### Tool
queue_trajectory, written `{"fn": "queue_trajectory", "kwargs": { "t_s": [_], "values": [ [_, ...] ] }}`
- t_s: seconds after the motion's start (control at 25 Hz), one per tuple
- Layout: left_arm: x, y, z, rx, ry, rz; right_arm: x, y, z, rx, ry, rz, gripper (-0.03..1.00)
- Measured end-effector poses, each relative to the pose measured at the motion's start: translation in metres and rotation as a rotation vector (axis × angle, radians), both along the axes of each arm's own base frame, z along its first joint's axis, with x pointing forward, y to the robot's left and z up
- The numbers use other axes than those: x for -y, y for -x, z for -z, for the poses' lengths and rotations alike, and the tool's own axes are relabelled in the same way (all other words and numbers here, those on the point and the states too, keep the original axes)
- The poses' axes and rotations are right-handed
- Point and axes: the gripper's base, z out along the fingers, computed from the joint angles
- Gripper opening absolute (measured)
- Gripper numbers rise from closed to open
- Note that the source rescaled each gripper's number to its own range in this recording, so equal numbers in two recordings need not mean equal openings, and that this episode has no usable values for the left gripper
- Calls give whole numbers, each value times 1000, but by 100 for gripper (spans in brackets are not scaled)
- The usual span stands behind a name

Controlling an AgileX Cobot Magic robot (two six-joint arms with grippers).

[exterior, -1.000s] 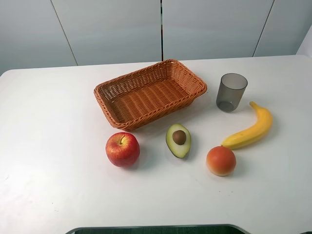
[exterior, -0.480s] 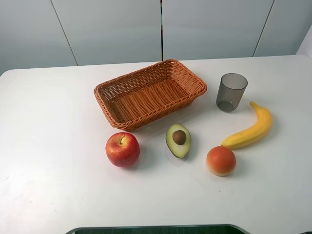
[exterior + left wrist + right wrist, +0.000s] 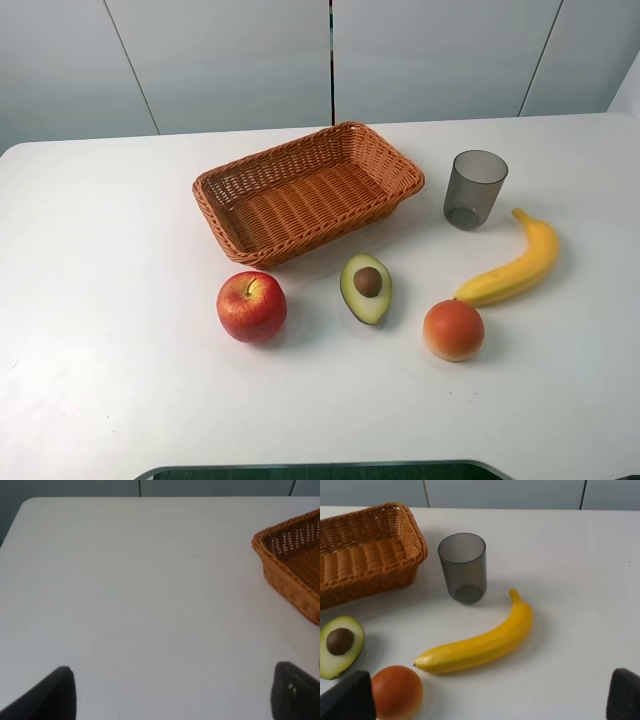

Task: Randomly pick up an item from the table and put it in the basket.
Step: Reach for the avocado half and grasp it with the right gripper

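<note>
My L claw (image 3: 170, 696) & R claw (image 3: 485, 697) spread, empty. Risk: avocado half (image 3: 366, 288) may slip off-centre pinch, curved skin.

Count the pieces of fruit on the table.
4: red apple in front of the basket, halved avocado to its right, orange-pink fruit further right, banana behind that. Nothing seems hidden.

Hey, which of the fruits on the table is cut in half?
The avocado, lying cut face up with its brown pit showing; the apple, banana and orange-pink fruit are whole.
</note>
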Motion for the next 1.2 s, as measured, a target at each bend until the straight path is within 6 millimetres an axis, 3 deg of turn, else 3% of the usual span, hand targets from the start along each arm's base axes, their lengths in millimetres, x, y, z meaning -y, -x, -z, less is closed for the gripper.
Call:
{"fn": "queue_trajectory", "kwargs": {
  "t_s": [0.28, 0.64, 0.88, 1.2],
  "values": [
    [0, 0, 0, 0, 0, 0, -3, -16, -34, -108, 17, 0, 100],
    [0, 0, 0, 0, 0, 0, -17, -88, -83, -279, 19, -14, 100],
    [0, 0, 0, 0, 0, 0, -35, -142, -69, -448, 11, -66, 100],
    [0, 0, 0, 0, 0, 0, -90, -173, -40, -575, 69, -276, 100]
  ]
}}
